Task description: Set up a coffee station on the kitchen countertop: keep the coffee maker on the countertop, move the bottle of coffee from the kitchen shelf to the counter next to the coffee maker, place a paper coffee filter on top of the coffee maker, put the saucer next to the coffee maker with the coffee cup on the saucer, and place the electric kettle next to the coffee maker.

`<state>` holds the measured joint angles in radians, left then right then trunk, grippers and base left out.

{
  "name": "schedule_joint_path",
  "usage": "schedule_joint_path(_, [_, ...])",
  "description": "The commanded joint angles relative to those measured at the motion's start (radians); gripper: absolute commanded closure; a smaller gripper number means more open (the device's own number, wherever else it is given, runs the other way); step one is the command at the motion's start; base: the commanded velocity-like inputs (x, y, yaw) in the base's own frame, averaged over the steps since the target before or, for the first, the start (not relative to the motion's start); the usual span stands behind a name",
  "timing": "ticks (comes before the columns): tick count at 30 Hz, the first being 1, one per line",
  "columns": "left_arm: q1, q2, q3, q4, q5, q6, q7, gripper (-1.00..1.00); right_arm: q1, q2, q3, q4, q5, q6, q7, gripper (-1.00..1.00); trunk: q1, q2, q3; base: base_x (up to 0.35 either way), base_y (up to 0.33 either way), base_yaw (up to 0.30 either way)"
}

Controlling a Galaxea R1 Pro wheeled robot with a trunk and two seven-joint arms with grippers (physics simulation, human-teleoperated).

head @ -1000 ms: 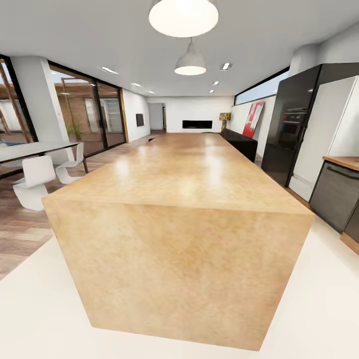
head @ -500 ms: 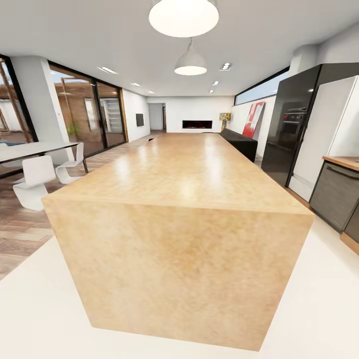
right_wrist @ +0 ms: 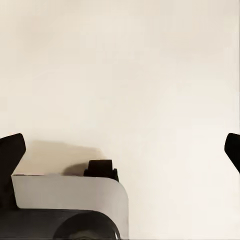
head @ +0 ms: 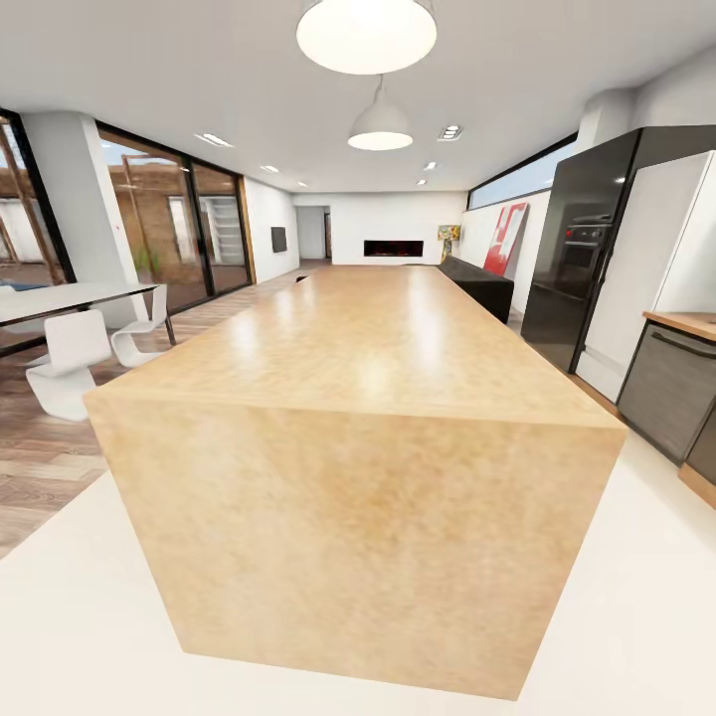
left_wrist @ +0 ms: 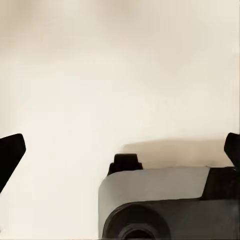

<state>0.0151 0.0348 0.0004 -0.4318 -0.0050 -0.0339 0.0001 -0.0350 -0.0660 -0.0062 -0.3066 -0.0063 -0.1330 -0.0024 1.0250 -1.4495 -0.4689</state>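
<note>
While the robot faces the end of the tan island block [head: 368,477], the kitchen countertop [head: 686,322] peeks in at the far right edge, a wood slab above grey cabinet fronts [head: 668,390].

From the left: a white table [head: 70,296] with white chairs [head: 72,360] stands on wood flooring by tall glass doors [head: 169,234]; the island runs down the middle under two pendant lamps [head: 366,32]; a black sofa [head: 479,282], a black oven tower [head: 579,254] and a white panel [head: 641,268] line the right wall. Both wrist views look down on pale floor and the robot's grey base [left_wrist: 160,200]; the left gripper [left_wrist: 120,150] and the right gripper [right_wrist: 120,147] each have their dark fingertips [left_wrist: 11,152] spread wide apart, holding nothing.
</note>
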Motion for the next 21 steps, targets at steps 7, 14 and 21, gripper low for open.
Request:
schedule_joint_path(7, [0.002, 0.011, -0.001, -0.026, -0.003, -0.014, 0.001, -1.0, 0.001, -0.013, -0.001, -0.055, -0.001, -0.012, -0.001, -1.0, 0.0, 0.0, -0.001, 0.0, 0.0, 0.0])
schedule_joint_path(14, [0.002, 0.022, -0.007, -0.121, -0.004, -0.052, 0.0, -1.0, 0.001, -0.039, -0.001, -0.059, -0.005, -0.012, 0.001, -1.0, 0.0, 0.0, -0.001, 0.0, 0.0, -0.004])
schedule_joint_path(21, [0.002, 0.023, -0.006, -0.13, -0.003, -0.059, -0.001, -1.0, 0.001, -0.044, -0.001, -0.063, -0.004, -0.014, 0.001, -1.0, 0.0, 0.0, 0.001, 0.0, 0.0, -0.14])
